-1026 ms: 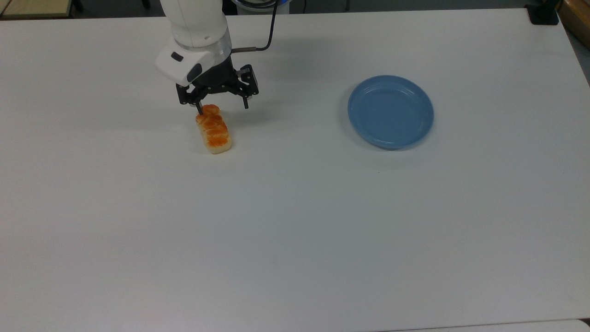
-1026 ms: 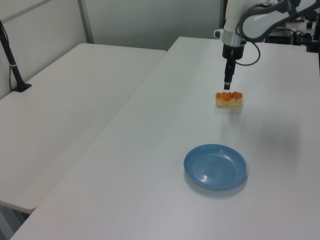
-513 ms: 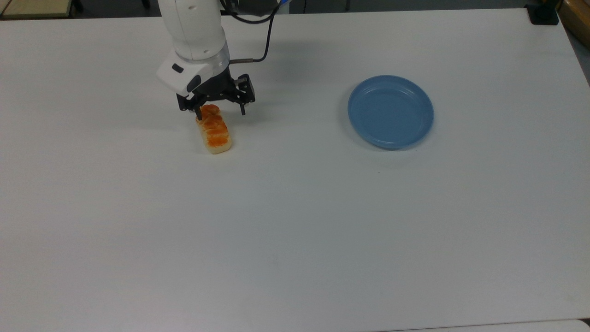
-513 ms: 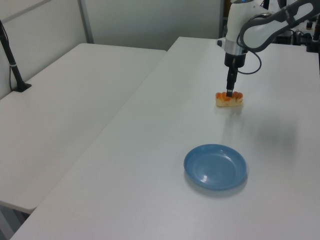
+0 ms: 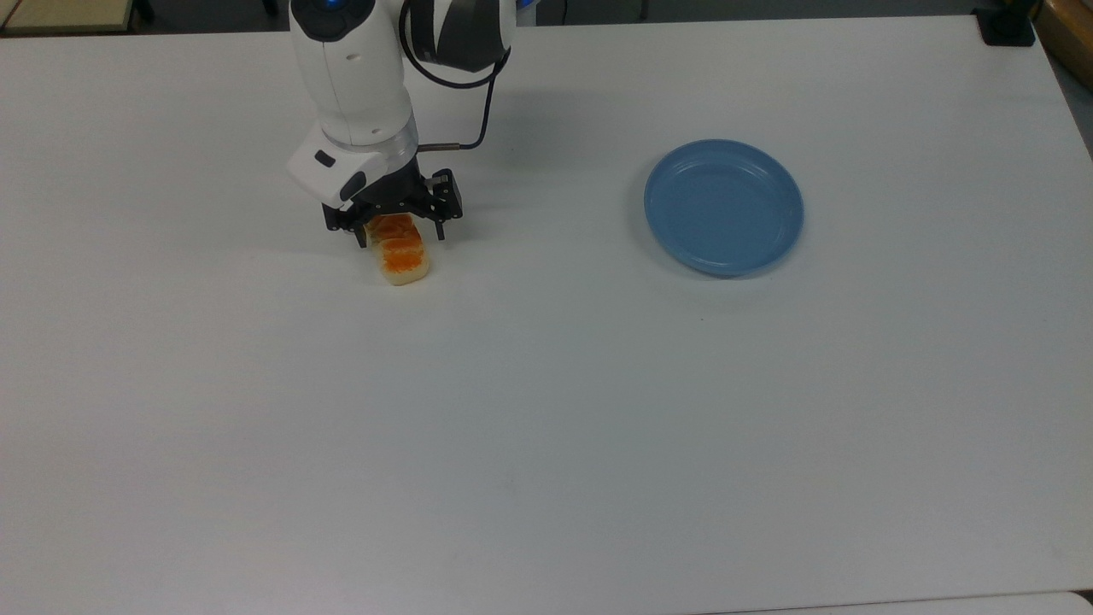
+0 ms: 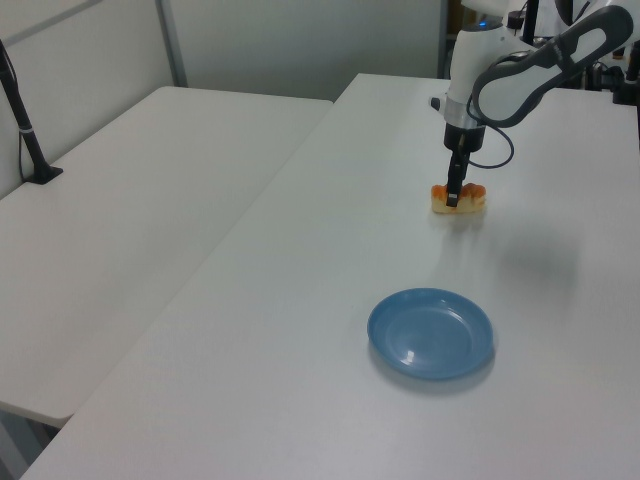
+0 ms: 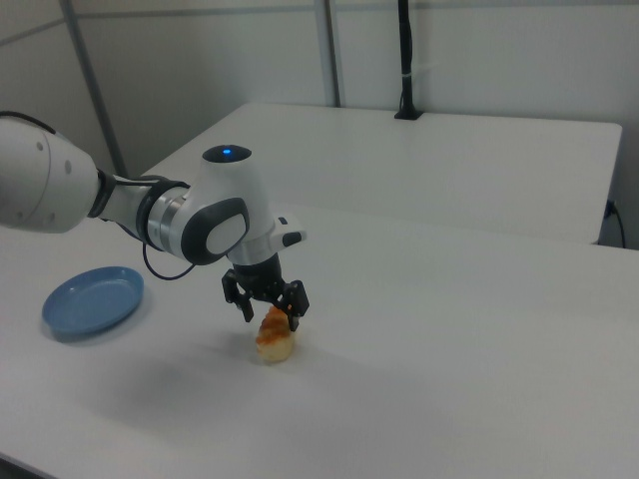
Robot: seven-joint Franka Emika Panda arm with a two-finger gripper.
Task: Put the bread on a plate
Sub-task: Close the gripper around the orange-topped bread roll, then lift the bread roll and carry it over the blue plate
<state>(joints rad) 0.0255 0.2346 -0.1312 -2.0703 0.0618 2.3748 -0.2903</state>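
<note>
Gripper (image 5: pixel 398 236): fingers spread wide, straddling the loaf
Bread (image 5: pixel 403 254): flat on table (image 5: pixel 546 410)
Plate (image 5: pixel 724 207): well apart

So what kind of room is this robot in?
Probably a robot lab or test room: plain white tables, grey partition walls, and a robot arm's gripper over toy bread.

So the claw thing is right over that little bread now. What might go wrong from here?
The hand straddles the bread near its middle, fingers open, but the loaf might tip or slip out once lifted. The plate sits well away across the table, so a loose hold might drop the loaf on the way.
</note>
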